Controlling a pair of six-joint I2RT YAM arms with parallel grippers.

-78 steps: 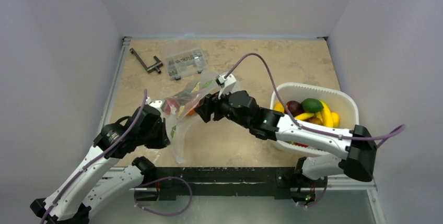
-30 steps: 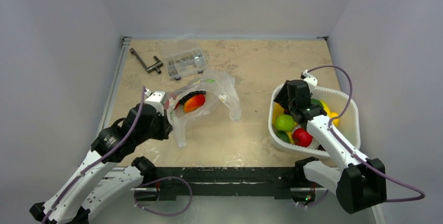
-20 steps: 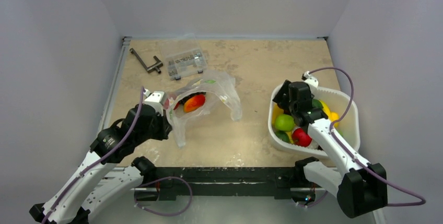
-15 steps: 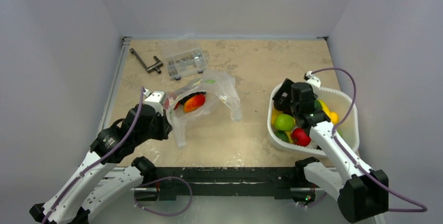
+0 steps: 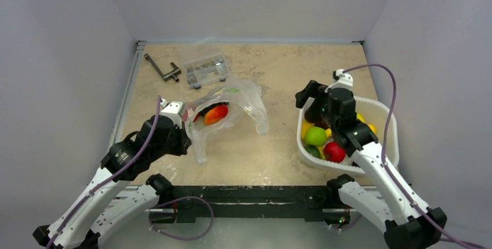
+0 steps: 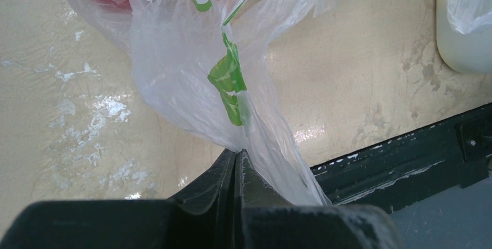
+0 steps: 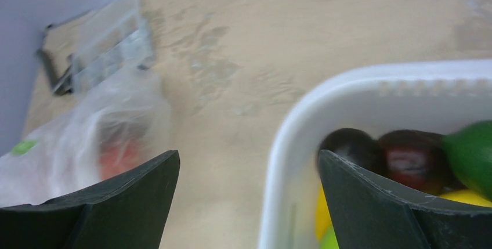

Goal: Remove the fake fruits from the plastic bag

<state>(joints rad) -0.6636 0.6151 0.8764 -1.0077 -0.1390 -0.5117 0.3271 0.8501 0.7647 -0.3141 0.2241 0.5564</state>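
The left gripper (image 6: 237,157) was pinched fully shut on a gathered fold of the plastic bag (image 6: 185,80), whose film trailed off toward 12 o'clock. In the top view, an orange-red fruit (image 5: 216,114) lay inside the bag at about 1 o'clock from that gripper, with a dark shape (image 5: 203,108) beside it, possibly grapes. The right gripper (image 5: 306,93) hung wide open and empty over the 10 o'clock corner of the white basket (image 5: 387,120), well apart from the bag.

beige marbled table (image 5: 284,72) | far left: dark metal wrench (image 5: 158,67), clear compartment box (image 5: 204,66) | middle: plastic bag (image 5: 246,103) | right: white tub (image 5: 371,101)
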